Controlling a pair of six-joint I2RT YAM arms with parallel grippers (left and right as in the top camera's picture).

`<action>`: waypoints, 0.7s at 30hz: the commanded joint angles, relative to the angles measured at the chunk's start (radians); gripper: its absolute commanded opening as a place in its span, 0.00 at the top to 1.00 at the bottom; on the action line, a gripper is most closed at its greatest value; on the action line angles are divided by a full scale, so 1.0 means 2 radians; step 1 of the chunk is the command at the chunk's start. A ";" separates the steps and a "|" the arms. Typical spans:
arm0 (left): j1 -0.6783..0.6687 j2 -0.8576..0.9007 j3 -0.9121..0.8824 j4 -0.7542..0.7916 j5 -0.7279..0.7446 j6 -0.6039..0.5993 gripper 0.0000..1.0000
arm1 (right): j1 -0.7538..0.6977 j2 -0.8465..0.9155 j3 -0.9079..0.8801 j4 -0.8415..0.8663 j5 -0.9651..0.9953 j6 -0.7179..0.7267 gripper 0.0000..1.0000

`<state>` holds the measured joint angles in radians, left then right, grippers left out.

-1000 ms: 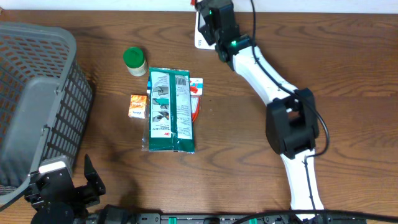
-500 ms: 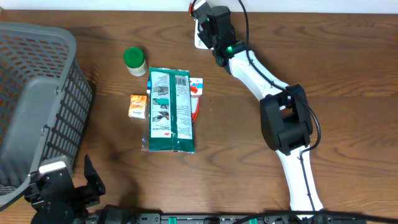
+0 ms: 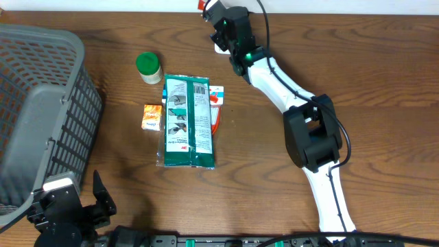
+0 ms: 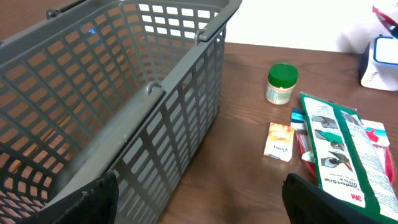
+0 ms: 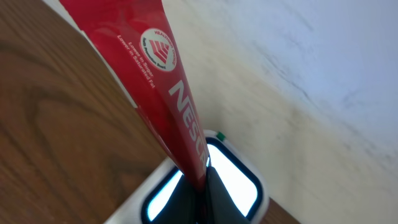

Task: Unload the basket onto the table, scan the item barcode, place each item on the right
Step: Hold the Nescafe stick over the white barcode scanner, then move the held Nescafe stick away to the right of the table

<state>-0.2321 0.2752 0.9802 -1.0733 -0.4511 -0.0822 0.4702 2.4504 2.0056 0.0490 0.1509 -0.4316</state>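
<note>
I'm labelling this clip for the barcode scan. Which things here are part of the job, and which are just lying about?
In the job: red sachet, held by the right gripper; white scanner.
Lying about: grey basket, green-lidded jar, orange packet, green 3M pack, red-and-white pack under it.

The right arm (image 3: 274, 72) has swung leftward along the far edge of the tabletop (image 3: 384, 82). Its end effector (image 3: 219, 17) now sits farther left than a second ago and a little closer to the back edge. The thin red sachet (image 3: 204, 5) pinched in it has travelled along and now pokes out at the upper left of the end effector. The black elbow housing (image 3: 312, 134) has shifted left as well. More of the white barcode scanner (image 3: 218, 48) is now covered by the arm; only a sliver shows.
</note>
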 commanded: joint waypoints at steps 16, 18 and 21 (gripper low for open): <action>-0.002 0.003 -0.007 0.001 -0.003 -0.003 0.16 | -0.014 -0.154 0.036 -0.176 -0.031 0.201 0.99; -0.002 0.003 -0.007 0.002 -0.003 -0.003 0.16 | -0.024 -0.194 0.036 -0.220 -0.054 0.235 0.99; -0.002 0.003 -0.007 0.005 -0.003 -0.004 0.16 | -0.057 -0.255 0.036 -0.295 -0.117 0.299 0.99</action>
<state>-0.2321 0.2756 0.9745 -1.0676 -0.4515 -0.0822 0.4213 2.0674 2.0457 -0.4931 0.0429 -0.0067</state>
